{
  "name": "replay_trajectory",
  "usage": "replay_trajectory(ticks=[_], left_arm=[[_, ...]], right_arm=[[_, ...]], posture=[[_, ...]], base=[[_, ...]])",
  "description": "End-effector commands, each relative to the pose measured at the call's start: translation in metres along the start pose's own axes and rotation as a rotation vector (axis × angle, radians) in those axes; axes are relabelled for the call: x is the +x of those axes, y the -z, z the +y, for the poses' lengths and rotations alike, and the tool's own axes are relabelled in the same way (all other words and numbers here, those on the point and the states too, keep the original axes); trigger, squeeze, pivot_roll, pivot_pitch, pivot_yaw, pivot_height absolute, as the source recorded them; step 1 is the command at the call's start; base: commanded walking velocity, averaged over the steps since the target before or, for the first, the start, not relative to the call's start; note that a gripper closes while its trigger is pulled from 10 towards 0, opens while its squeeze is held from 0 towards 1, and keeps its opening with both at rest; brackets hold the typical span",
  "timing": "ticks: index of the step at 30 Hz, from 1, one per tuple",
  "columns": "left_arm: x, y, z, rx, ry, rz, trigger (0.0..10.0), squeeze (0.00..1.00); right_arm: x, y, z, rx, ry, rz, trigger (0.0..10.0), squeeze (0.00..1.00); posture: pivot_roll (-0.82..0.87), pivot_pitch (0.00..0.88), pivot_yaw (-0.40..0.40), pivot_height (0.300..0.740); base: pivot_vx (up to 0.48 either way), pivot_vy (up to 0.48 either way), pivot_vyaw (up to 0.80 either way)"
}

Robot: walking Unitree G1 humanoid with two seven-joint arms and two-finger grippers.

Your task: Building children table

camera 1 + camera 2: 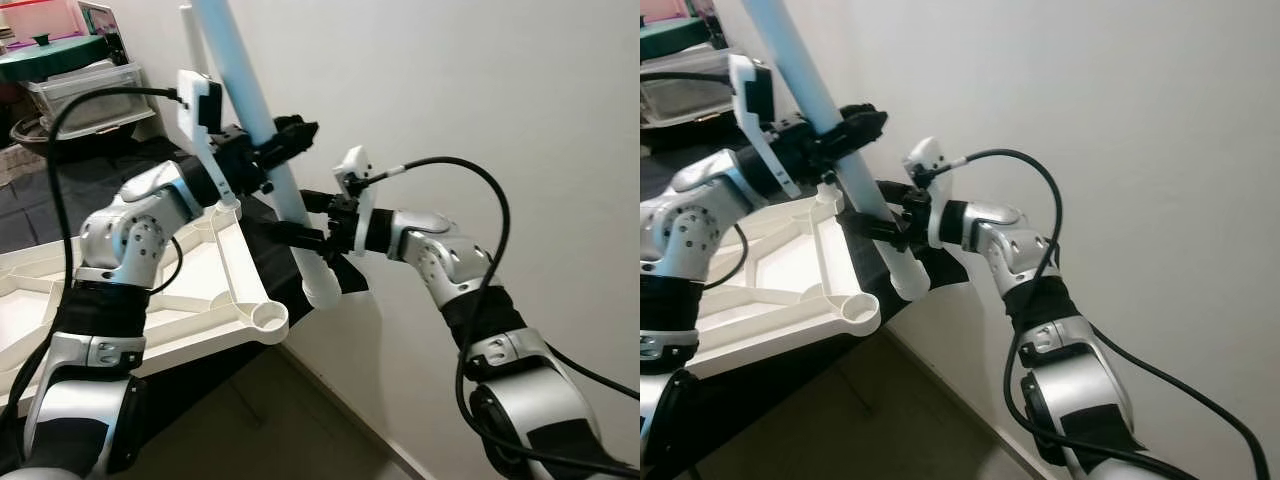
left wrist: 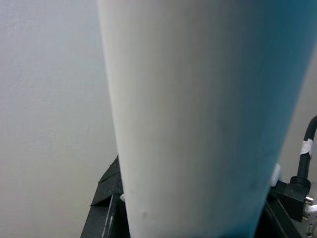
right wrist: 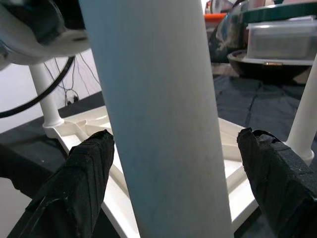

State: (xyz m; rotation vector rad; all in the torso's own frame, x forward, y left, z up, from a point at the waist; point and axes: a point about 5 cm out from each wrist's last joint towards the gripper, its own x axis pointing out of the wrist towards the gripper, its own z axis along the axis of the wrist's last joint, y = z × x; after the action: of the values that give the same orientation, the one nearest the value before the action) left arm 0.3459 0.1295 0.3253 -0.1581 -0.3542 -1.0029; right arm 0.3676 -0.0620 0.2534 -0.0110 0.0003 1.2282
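Pale blue table leg (image 1: 262, 130) runs tilted from the upper centre of the frame down to mid-frame, its lower end hanging just right of the open corner socket (image 1: 268, 317) of the white tabletop (image 1: 215, 265), not seated. Tabletop lies underside-up on a black-covered surface (image 1: 195, 375), lower left. Left gripper (image 1: 285, 140) is clenched around the leg high up. Right gripper (image 1: 305, 218) has a finger on each side of the leg lower down; right wrist view shows gaps beside both pads (image 3: 84, 173), so no contact. White wall (image 1: 480, 100) behind.
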Motion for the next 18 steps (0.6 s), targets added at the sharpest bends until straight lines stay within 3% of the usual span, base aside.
replay_trajectory(ticks=[1,18], left_arm=[[0.004,-0.004,-0.002,0.031,0.019,-0.005,10.0,0.00],[0.009,-0.001,-0.002,0.031,0.025,-0.005,10.0,0.00]], right_arm=[[0.006,-0.001,0.001,0.001,-0.009,0.030,10.0,0.00],[0.018,0.009,0.006,-0.001,-0.028,0.140,10.0,0.00]], posture=[[-0.04,0.000,0.018,0.740],[-0.04,0.000,0.017,0.740]], base=[[0.000,0.000,0.00],[0.000,0.000,0.00]])
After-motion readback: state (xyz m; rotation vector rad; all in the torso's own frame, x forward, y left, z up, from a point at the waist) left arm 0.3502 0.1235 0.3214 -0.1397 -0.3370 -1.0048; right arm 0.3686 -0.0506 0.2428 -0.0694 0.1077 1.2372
